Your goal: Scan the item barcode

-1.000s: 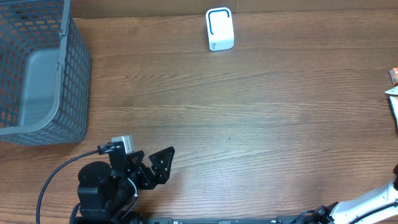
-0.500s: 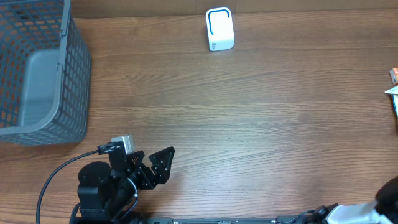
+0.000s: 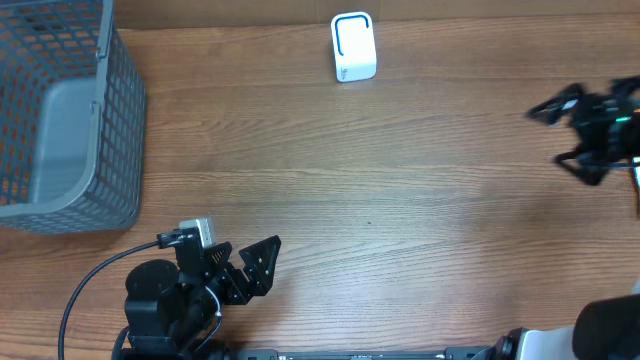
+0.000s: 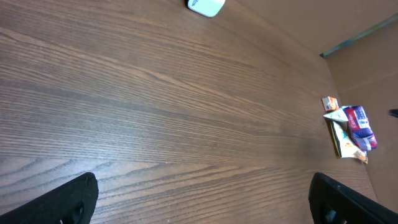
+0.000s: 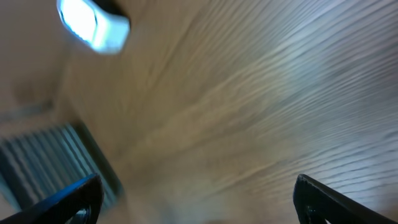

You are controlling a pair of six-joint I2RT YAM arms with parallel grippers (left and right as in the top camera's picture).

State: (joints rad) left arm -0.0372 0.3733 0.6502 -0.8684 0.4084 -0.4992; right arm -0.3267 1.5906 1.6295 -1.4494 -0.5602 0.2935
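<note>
The item, a small heap of colourful packets (image 4: 349,127), lies at the table's far right edge in the left wrist view; no barcode shows. The white scanner with a blue outline (image 3: 353,47) stands at the back centre, also seen as the scanner (image 4: 205,5) and, blurred, the scanner (image 5: 93,25). My right gripper (image 3: 545,135) hovers open and empty over the right side of the table, fingers pointing left, covering the packets from above. Its wrist view is motion-blurred, right gripper (image 5: 198,186) over bare wood. My left gripper (image 3: 268,265) rests open and empty at the front left, left gripper (image 4: 204,186).
A grey mesh basket (image 3: 120,130) stands at the far left, seen blurred as the basket (image 5: 56,158). A black cable (image 3: 85,285) loops beside the left arm's base. The wooden table (image 3: 380,190) lies between the arms.
The right arm swung up from the front right corner to the table's right side and its jaws opened wide. The left arm has not moved.
</note>
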